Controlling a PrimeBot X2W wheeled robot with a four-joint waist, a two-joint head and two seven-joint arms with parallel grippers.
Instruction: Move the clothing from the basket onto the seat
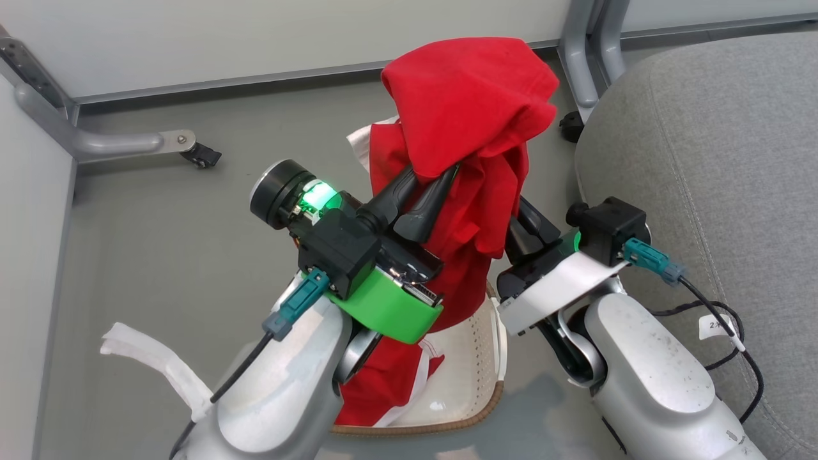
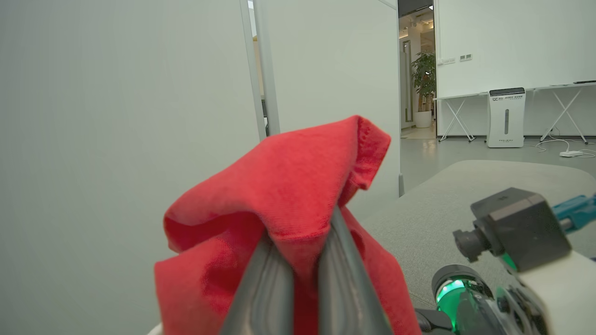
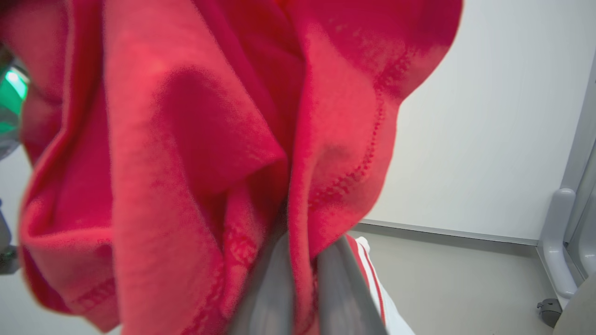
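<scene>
Grey floor (image 1: pixel 160 255) meets white partition panels. We find both tools clamped fully shut on fabric. The left gripper (image 1: pixel 433 181) pinches the top fold of the bright red soft clothing (image 1: pixel 466 96) and the right gripper (image 1: pixel 516 220) a lower fold. We judge this is meant to lower the bundle into the cream perforated plastic basket (image 1: pixel 476 358), where its tail trails. The large grey upholstered seat (image 1: pixel 716 147) waits at right.

The clothing (image 1: pixel 470 115) is showing bright red with white stripe trim; the basket (image 1: pixel 479 358) is showing cream-white, dotted with small holes, with a brown rim; the seat (image 1: pixel 716 160) is looking plain grey, the floor (image 1: pixel 192 268) a duller grey
</scene>
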